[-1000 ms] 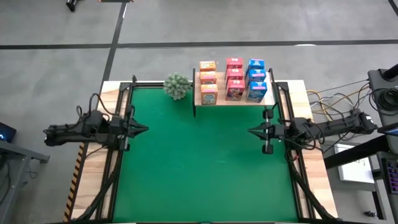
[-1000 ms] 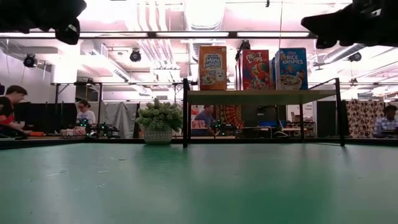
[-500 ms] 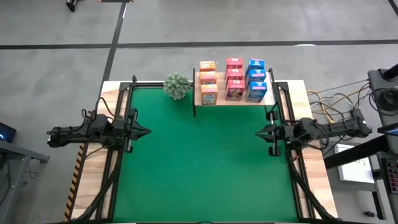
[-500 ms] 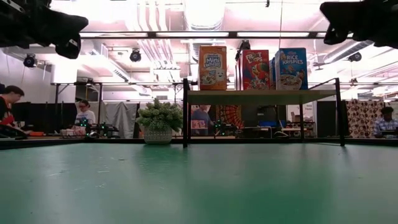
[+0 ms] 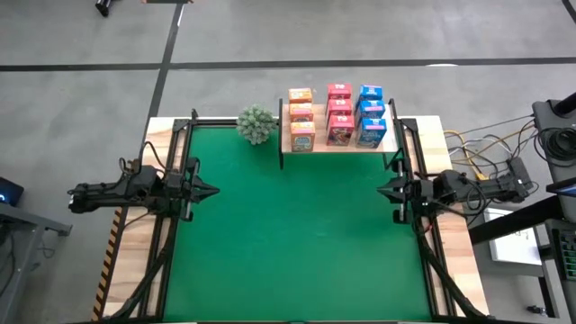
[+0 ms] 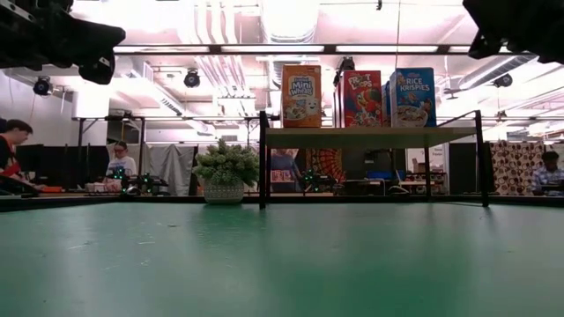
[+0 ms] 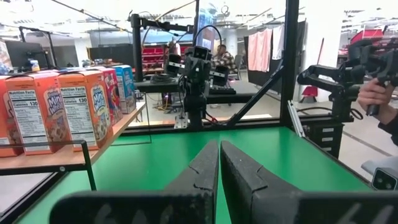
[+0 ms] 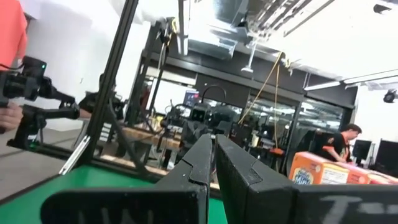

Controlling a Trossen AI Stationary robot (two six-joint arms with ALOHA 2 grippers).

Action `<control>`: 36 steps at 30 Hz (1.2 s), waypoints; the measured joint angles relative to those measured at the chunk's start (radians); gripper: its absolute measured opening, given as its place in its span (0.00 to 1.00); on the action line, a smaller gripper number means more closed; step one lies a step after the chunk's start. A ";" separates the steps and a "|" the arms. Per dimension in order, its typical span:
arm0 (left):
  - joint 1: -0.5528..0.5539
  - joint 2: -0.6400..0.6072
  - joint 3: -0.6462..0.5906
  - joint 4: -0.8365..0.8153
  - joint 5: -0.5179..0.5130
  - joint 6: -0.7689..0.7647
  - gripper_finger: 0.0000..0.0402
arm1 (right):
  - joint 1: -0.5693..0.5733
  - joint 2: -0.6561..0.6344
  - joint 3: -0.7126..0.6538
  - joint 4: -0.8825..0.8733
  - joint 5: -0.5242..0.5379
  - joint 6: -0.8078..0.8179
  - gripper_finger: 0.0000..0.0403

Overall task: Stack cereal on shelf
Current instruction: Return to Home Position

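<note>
Facing each other across the green surface point(image 5: 288, 256), the two hands hung above its opposite side edges, well apart from the goods. The left hand point(image 5: 213, 190) had its fingers pressed together, and so did the right hand point(image 5: 380, 190); each wrist view showed the dark pair meeting at the tips with nothing between them.

The cereal point(image 5: 338, 115) stood on the shelf point(image 5: 328, 147) at the far edge of the surface, right of centre. From each hand it lay ahead and off to the inner side. It was nearer the right hand, though that one touched nothing. The shelf's long axis ran from side to side. The boxes formed three files running front to back: orange boxes point(image 5: 301, 117) on the left, red boxes point(image 5: 339, 114) in the middle and blue boxes point(image 5: 370, 116) on the right. All nine appeared to be in place, so I judged that the coming move called for no grasp, only a retreat of both arms to rest.

A small plant point(image 5: 256, 124) stood just beside the shelf's left support. No box lay on the surface in the high view. Beyond it the low view showed a bright workshop with people point(image 6: 117, 161) seated at benches.
</note>
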 joint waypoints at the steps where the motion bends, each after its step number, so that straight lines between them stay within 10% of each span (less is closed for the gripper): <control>1: 0.000 0.001 0.000 -0.001 0.000 0.000 0.00 | 0.000 -0.016 0.000 -0.011 0.000 -0.002 0.03; 21: 0.000 0.008 0.000 0.001 0.000 -0.066 0.00 | 0.000 -0.087 -0.002 -0.237 0.317 0.087 0.03; 36: 0.000 0.012 0.000 0.001 0.000 -0.067 0.00 | 0.000 -0.056 -0.002 -0.282 0.315 0.214 0.03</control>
